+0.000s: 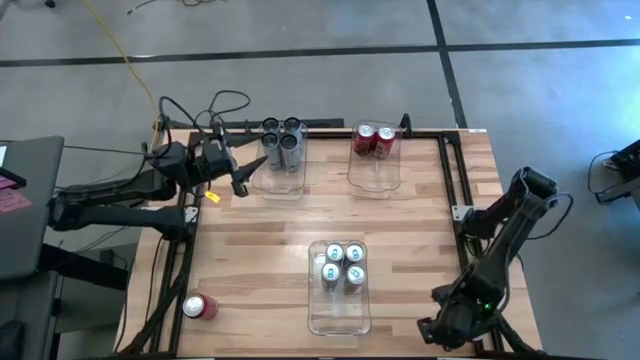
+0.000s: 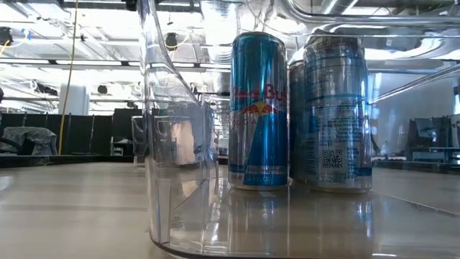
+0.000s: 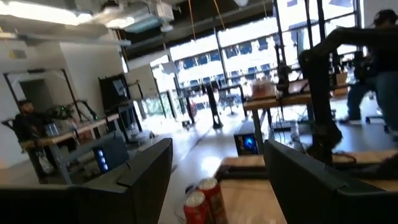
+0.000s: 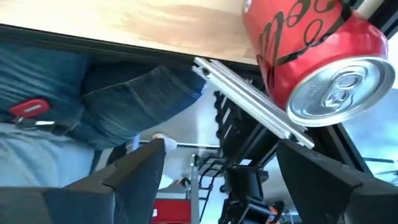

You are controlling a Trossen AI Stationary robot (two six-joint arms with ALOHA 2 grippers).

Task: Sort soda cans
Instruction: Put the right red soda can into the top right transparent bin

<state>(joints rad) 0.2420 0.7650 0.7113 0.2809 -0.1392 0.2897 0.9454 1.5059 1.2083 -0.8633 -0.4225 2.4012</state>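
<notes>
- Mostly, we find the sorting done — three clear bins hold grouped cans, and one red can (image 1: 198, 307) stands upright alone near the table's front left corner.
- The far left bin (image 1: 281, 181) holds four grey cans (image 1: 281, 141); the far right bin (image 1: 375, 171) holds two red cans (image 1: 374, 139).
- The front bin (image 1: 339, 312) holds four blue-and-silver cans (image 1: 342, 265), standing upright at its far end.
- Our left gripper (image 1: 243, 177) hovers just beside the far left bin, fingers spread, nothing between them.
- Our right gripper (image 1: 432, 330) waits at the table's front right edge, fingers spread and empty — its camera looks at another red can close by.
- We judge that the two loose cans have yet to join the red pair.
</notes>
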